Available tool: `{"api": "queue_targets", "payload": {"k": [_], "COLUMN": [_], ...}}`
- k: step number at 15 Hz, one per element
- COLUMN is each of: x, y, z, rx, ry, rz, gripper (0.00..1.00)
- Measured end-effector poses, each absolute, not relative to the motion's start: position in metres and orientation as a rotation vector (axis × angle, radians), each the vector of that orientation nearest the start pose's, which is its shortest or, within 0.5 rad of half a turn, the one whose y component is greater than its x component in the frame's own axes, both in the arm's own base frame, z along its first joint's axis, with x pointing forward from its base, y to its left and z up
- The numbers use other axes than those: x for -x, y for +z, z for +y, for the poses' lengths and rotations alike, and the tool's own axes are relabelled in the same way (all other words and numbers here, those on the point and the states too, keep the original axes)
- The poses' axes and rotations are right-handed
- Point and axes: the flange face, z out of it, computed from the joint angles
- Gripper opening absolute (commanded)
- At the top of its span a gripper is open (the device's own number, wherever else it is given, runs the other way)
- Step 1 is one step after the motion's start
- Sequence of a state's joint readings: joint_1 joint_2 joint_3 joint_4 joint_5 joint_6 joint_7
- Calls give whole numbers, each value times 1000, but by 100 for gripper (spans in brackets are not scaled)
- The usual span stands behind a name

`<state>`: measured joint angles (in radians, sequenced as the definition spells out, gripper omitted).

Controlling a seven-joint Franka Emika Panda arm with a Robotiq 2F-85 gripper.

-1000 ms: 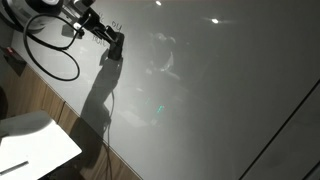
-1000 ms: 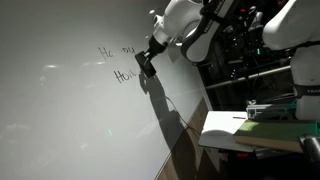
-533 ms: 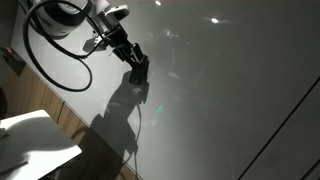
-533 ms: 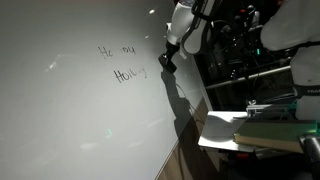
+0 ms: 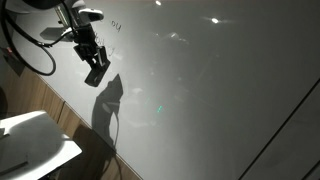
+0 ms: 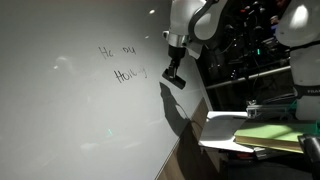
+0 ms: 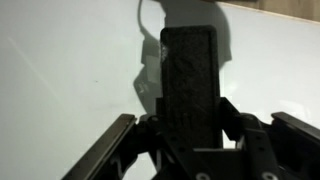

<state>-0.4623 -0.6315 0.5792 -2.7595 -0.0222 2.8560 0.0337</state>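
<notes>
My gripper point(image 5: 96, 68) is shut on a black rectangular eraser block point(image 7: 192, 80), which stands up between the fingers in the wrist view. The gripper hangs in front of a large whiteboard point(image 5: 210, 100), a little off its surface, and casts a separate shadow point(image 5: 108, 96) below itself. In an exterior view the gripper point(image 6: 174, 76) is just right of handwritten words point(image 6: 122, 62) on the whiteboard point(image 6: 70, 115). The writing is still legible. The wrist view shows bare white board point(image 7: 60, 70) behind the eraser.
A white table with paper point(image 5: 30, 148) stands below the board's lower corner. A black cable loop point(image 5: 25, 55) hangs by the arm. A table with green pads point(image 6: 270, 135), an equipment rack point(image 6: 245, 50) and a white robot body point(image 6: 300, 20) stand beside the board.
The gripper with the eraser swept across the board away from the writing, then pulled back off the surface. Its shadow now sits apart from it.
</notes>
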Motion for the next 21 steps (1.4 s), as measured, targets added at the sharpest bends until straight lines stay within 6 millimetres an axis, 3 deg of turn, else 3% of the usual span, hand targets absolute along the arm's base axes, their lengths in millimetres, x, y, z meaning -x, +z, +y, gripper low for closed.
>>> {"api": "queue_targets", "payload": {"k": [4, 7, 11, 14, 18, 21], "x": [-384, -381, -379, -374, -372, -380], "y": [474, 480, 484, 499, 522, 522], "z": [57, 60, 82, 95, 92, 80], "rx": [3175, 3127, 3051, 2974, 2884, 2855], "ry": [-1169, -1184, -1233, -1343, -1532, -1636], "rz": [-286, -300, -320, -326, -322, -298], "gripper": [30, 30, 30, 30, 30, 30]}}
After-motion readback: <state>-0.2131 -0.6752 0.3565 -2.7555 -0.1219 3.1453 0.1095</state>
